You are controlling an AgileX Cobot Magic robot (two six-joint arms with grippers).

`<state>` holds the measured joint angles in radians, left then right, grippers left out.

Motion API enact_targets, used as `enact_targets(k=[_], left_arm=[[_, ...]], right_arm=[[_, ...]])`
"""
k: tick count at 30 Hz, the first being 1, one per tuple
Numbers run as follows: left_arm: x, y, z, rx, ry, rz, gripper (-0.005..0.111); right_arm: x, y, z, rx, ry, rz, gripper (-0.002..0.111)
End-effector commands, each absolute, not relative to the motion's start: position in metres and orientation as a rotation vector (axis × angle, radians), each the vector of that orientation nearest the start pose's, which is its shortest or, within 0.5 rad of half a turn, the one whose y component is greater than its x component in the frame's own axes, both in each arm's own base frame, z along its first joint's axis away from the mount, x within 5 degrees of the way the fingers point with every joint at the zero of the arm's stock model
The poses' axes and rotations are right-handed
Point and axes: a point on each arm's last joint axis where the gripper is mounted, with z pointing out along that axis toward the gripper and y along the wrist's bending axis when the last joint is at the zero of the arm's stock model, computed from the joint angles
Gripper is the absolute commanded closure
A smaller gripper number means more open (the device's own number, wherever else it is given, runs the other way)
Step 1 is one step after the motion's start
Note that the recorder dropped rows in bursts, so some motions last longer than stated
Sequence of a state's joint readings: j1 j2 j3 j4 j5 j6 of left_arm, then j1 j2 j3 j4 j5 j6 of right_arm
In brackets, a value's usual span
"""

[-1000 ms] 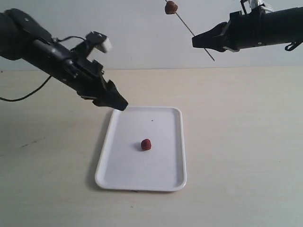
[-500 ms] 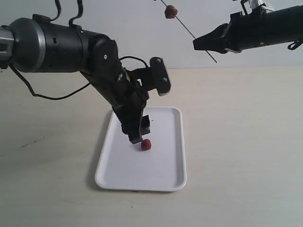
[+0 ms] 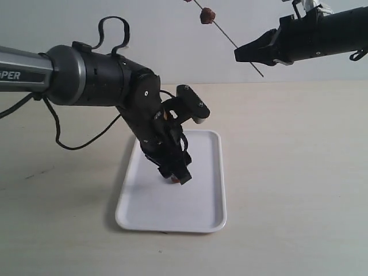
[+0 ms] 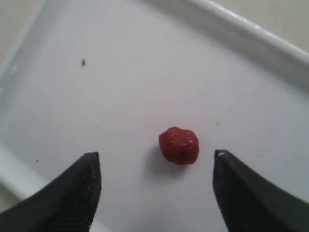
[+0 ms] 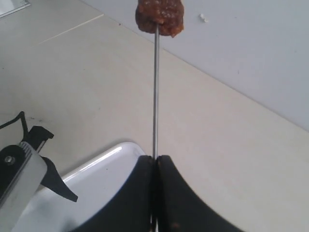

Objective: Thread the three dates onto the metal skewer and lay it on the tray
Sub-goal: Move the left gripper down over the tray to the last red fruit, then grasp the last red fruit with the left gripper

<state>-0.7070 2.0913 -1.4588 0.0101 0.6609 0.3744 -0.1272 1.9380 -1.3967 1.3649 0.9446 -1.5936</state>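
The left claw (image 4: 155, 157) hung low over the tray (image 3: 204, 195) with its jaws wide open. The loose date (image 4: 179, 145) lay on the white floor of the tray, between the 2 jaws and a bit nearer 1 of them. Neither jaw touched it. A tiny dark speck (image 4: 83, 62) sat apart from it on the tray. The right claw (image 3: 244, 53) was high up on the other side, shut tight on the skewer (image 3: 233, 40). It held the thin rod near 1 end, and the rod slanted up and away from it. 1 stuck date (image 3: 207, 15) was on the rod, well away from the claw. A dark bit at the very top edge of the outside view may have been a 2nd one, but too little showed to be sure. So the step in hand looked like picking up the last date. Next, the left claw would need to sink a little more and close softly on the date, so it did not squash or roll away. Then it would need to lift the date up to the free end of the skewer, line it up with the tip, and push it on.
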Motion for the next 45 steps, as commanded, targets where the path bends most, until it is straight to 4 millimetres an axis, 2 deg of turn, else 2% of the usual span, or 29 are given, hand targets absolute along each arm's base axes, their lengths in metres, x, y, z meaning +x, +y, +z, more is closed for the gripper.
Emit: enact_targets(k=[1,4,6,10,12,18,21,26,30,37,40,45], left_arm=[[0.332,-0.286,0.156,1.405,2.491,-0.068,0.042],[0.331,-0.294,0.157,1.461,2.480,-0.058,0.042],[0.327,-0.303,0.158,1.556,2.412,-0.029,0.042],[0.322,-0.316,0.158,1.471,2.452,-0.002,0.042],[0.323,-0.320,0.155,1.485,2.461,0.028,0.042],[0.332,-0.320,0.140,1.672,2.476,0.304,0.042],[0.334,-0.325,0.139,1.669,2.450,0.293,0.042],[0.320,-0.341,0.127,1.788,2.380,0.283,0.042],[0.322,-0.340,0.115,1.815,2.369,0.328,0.042],[0.324,-0.339,0.116,1.819,2.357,0.350,0.043],[0.324,-0.338,0.116,1.820,2.359,0.351,0.046],[0.324,-0.339,0.116,1.816,2.351,0.345,0.058]], right_arm=[[0.419,0.018,0.250,-0.685,1.943,0.747,0.108],[0.419,0.018,0.250,-0.685,1.943,0.747,0.108],[0.419,0.019,0.250,-0.687,1.942,0.748,0.108],[0.419,0.019,0.250,-0.687,1.942,0.748,0.108],[0.419,0.019,0.250,-0.687,1.942,0.748,0.108],[0.418,0.020,0.249,-0.713,1.943,0.763,0.108],[0.418,0.020,0.249,-0.713,1.943,0.763,0.108],[0.418,0.020,0.249,-0.712,1.943,0.761,0.108],[0.418,0.020,0.249,-0.714,1.944,0.760,0.108],[0.418,0.020,0.249,-0.714,1.944,0.760,0.108],[0.418,0.020,0.249,-0.714,1.944,0.760,0.108],[0.418,0.020,0.249,-0.714,1.944,0.760,0.108]])
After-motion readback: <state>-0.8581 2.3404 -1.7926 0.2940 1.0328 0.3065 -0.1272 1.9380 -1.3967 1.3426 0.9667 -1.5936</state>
